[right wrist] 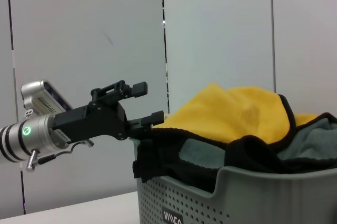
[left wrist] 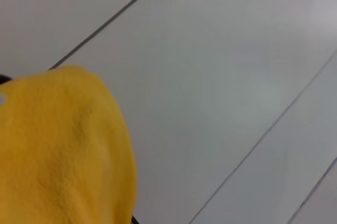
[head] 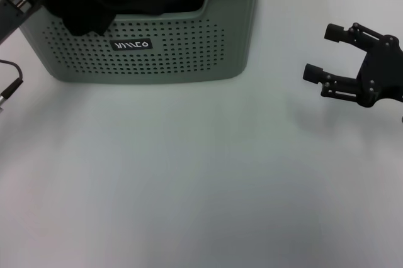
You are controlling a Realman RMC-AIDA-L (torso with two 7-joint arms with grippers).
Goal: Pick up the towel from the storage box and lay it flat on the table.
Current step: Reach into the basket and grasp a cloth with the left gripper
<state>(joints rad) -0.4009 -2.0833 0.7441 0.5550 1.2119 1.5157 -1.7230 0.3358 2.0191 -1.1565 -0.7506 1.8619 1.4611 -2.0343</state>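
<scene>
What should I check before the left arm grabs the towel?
1. Yellow fleece towel on top of the heap in the sage-green perforated basket: ok.
2. Left gripper at the towel's edge, jaws open: ok.
3. Towel gripped: not ok.
4. Towel free of the black cloth and teal-grey cloth beneath: cannot tell.
5. Right gripper open, apart from the basket, over the white table: ok.

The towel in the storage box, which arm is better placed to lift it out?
Left. The left gripper is at the storage box rim, fingers spread beside the yellow towel. The right gripper hovers open over the table, well off to the side.
</scene>
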